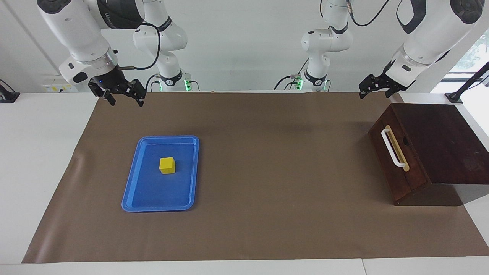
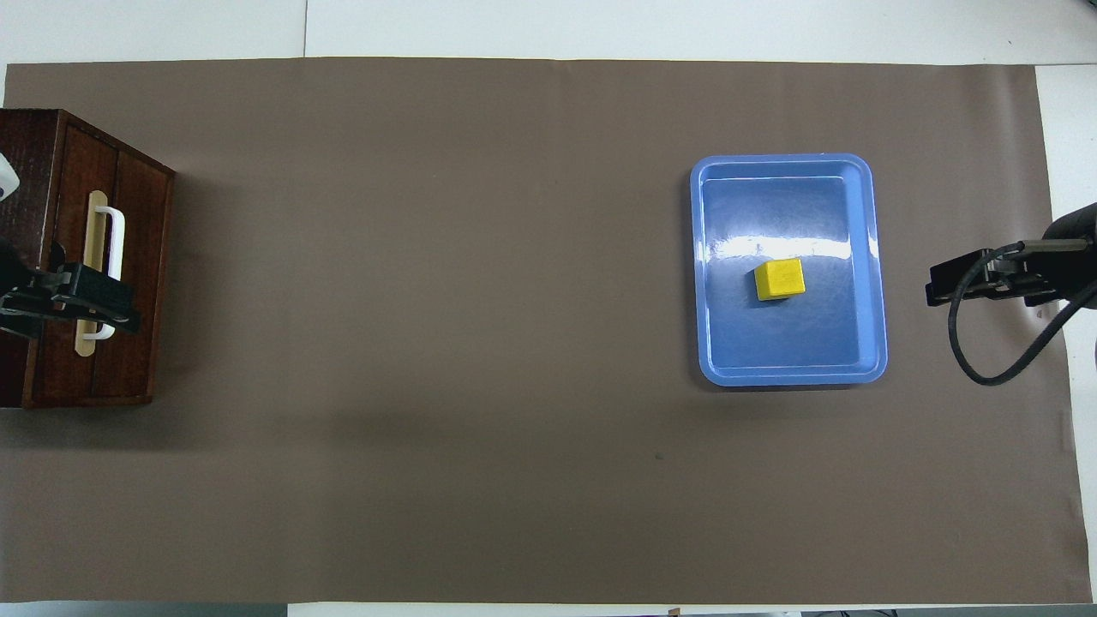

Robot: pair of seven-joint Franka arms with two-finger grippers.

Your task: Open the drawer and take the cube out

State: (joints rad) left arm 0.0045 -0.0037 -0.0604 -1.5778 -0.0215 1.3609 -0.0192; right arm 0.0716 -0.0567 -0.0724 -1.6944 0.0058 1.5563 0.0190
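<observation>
facing view: the drawer (image 1: 397, 160) sits closed in its dark box (image 1: 443, 141) at the left arm's end of the bench (image 1: 38, 152), white handle (image 1: 393, 148) facing the middle of the brown mat (image 1: 275, 172). the cube (image 1: 167, 165) rests in the blue tray (image 1: 131, 191) toward the right arm's end, well apart from the drawer. the right gripper (image 1: 124, 99) hangs in the air over the mat's edge nearest the robots, fingers spread wide and holding nothing. the left gripper (image 1: 374, 88) hangs above the box's near corner; its fingers are spread wide too.

overhead view: the cube (image 2: 779, 279) lies near the tray (image 2: 870, 257) centre. the left gripper (image 2: 94, 300) covers the handle (image 2: 113, 248) of the drawer (image 2: 128, 257). the right gripper (image 2: 943, 287) is beside the tray.
</observation>
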